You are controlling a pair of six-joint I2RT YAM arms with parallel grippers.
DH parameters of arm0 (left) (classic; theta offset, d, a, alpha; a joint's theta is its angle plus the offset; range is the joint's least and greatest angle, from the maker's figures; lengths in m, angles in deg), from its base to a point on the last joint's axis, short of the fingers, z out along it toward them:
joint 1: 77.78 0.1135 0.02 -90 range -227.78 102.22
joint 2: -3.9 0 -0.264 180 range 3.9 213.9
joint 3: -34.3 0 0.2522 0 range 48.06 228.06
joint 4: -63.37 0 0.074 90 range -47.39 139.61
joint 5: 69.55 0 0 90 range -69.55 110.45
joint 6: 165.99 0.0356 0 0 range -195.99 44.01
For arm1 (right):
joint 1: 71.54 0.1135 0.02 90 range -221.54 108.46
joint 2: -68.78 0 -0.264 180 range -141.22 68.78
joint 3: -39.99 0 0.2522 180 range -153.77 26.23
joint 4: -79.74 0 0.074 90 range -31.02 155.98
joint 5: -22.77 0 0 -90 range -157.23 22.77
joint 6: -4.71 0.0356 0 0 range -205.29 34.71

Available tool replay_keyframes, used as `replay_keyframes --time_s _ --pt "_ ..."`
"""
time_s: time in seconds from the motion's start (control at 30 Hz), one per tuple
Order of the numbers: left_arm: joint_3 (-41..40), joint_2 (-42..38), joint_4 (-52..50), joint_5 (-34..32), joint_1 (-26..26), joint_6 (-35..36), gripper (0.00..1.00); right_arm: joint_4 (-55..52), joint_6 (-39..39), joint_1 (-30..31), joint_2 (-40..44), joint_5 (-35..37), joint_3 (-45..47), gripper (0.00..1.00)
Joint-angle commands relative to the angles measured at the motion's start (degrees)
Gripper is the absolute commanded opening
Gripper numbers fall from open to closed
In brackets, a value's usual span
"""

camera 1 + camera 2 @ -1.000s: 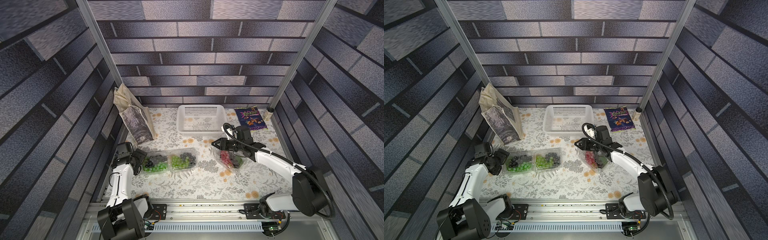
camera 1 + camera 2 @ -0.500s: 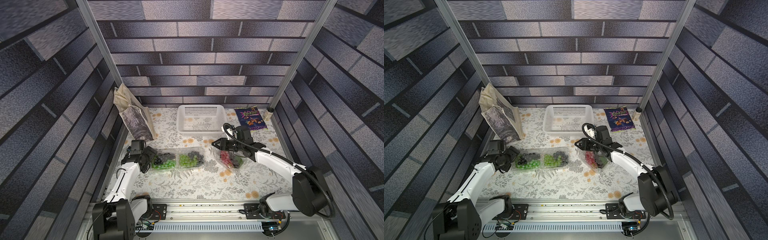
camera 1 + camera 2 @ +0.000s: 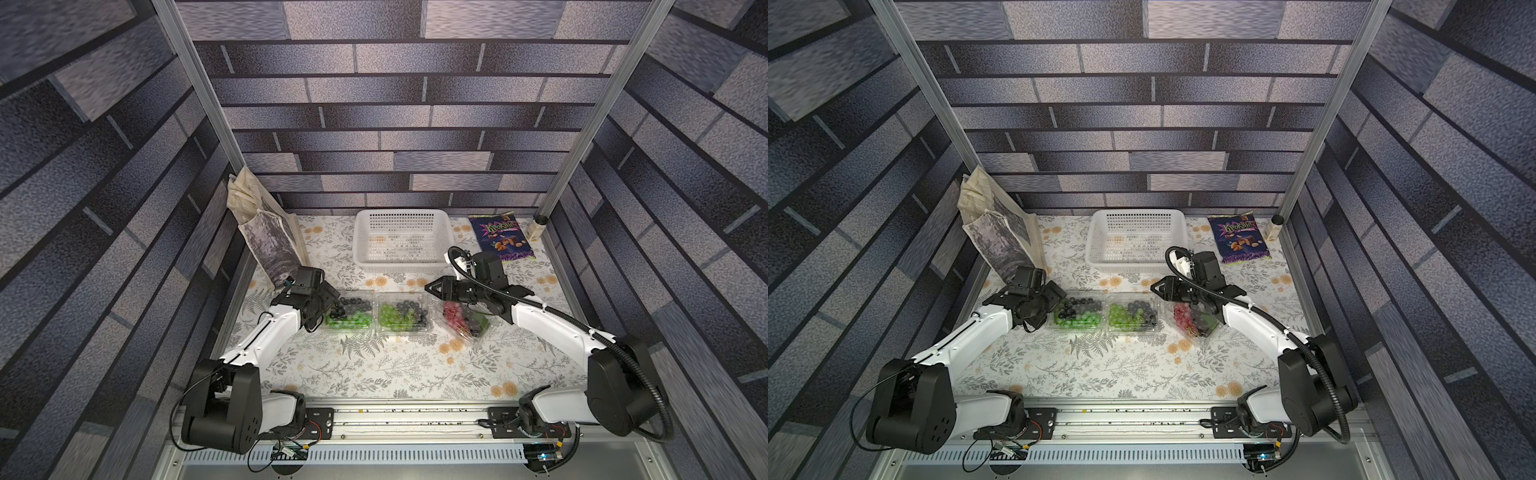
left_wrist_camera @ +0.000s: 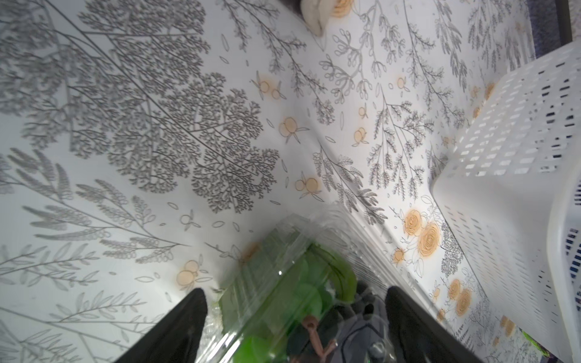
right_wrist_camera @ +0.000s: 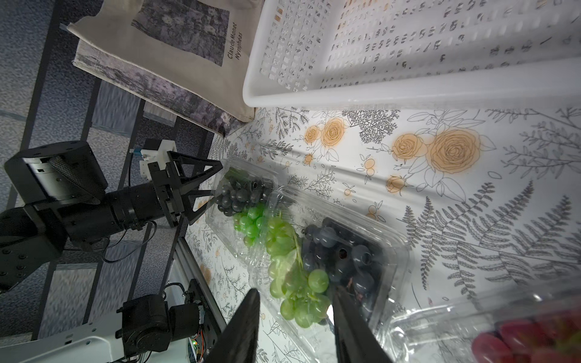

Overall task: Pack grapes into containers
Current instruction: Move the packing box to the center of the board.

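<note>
Three clear containers sit in a row mid-table in both top views. The left container holds black and green grapes. The middle container holds green and dark grapes. The right container lies askew and holds red grapes. My left gripper is open, and its fingers straddle the left container's outer end. My right gripper hovers above the gap between the middle and right containers. It is partly open, with nothing between its fingers.
A white perforated basket stands at the back centre. A cloth tote bag leans against the left wall behind my left arm. A purple snack packet and a small bottle lie at the back right.
My left arm has swung rightwards. The left and middle containers have slid right with it, up near the red-grape container. The right arm has stayed put.
</note>
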Motion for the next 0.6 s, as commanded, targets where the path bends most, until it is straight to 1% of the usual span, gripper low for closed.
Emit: replay_keyframes --time_s 0.0,0.1,0.2,0.3,0.33,0.37,0.4,0.43,0.5,0.53,0.57 --pt "2.8 1.6 2.3 -1.2 -3.1 -2.0 0.91 -1.2 -0.4 -0.5 1.8 0.9 -0.4 0.4" --pt "3.4 2.9 3.1 -1.4 -5.5 -2.7 0.91 -1.2 -0.4 -0.5 2.0 1.0 -0.4 0.4" --pt "3.6 2.8 2.7 -1.4 -5.8 -2.8 0.91 -1.3 -0.4 -0.5 2.4 1.2 -0.3 0.4" --pt "3.2 0.5 0.7 -3.0 -5.4 -2.2 0.92 -2.3 -1.1 -0.5 2.9 2.0 -0.3 0.42" --pt "3.1 -0.8 -0.8 -4.0 -5.1 -1.7 0.94 -2.9 -1.4 -0.6 3.1 2.1 -0.3 0.43" --pt "3.0 -2.1 -1.7 -4.7 -4.9 -1.0 0.98 -3.2 -1.8 -0.8 3.3 2.3 -0.4 0.44" --pt "3.0 -3.6 -3.1 -5.9 -4.6 -0.1 1.0 -3.7 -2.1 -1.0 3.8 2.6 -0.4 0.46" --pt "3.0 -5.1 -4.6 -7.1 -4.4 0.8 1.0 -4.2 -2.7 -1.4 4.1 3.0 -0.5 0.51" --pt "3.1 -7.7 -6.7 -8.5 -3.7 3.0 1.0 -6.0 -4.2 -2.2 4.8 4.3 -1.1 0.76" --pt "3.4 -9.1 -7.8 -9.8 -3.6 4.3 1.0 -7.3 -5.4 -2.7 5.3 5.7 -1.4 0.97" --pt "3.5 -10.4 -8.5 -11.1 -3.6 5.9 1.0 -8.7 -6.8 -3.1 5.8 7.9 -1.8 1.0"
